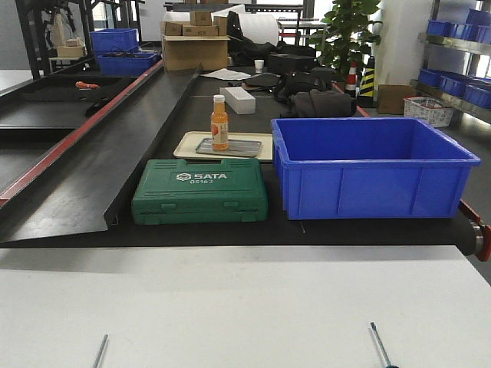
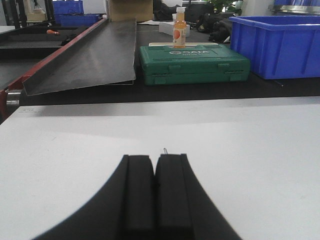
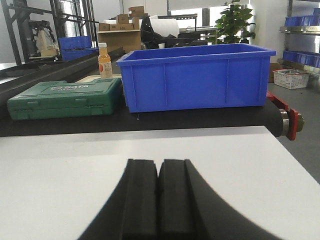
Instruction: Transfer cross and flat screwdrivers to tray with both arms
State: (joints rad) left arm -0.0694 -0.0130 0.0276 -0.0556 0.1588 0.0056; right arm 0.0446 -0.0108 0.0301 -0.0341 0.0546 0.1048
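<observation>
Two screwdrivers lie on the white table [image 1: 245,307] at the bottom edge of the front view: a grey shaft [image 1: 100,350] on the left and a dark shaft with a bit of blue-green handle [image 1: 380,346] on the right. Which is cross and which is flat I cannot tell. The beige tray [image 1: 188,146] sits far back behind the green case. My left gripper [image 2: 154,159] is shut, low over the table; a thin metal tip [image 2: 165,150] peeks out just past its right finger. My right gripper [image 3: 158,164] is shut and empty. Neither gripper shows in the front view.
A green SATA tool case [image 1: 199,192] and a large blue bin [image 1: 368,180] stand on the black belt beyond the table. An orange bottle [image 1: 219,123] and a grey plate stand in the tray. A black sloped ramp [image 1: 92,169] runs along the left.
</observation>
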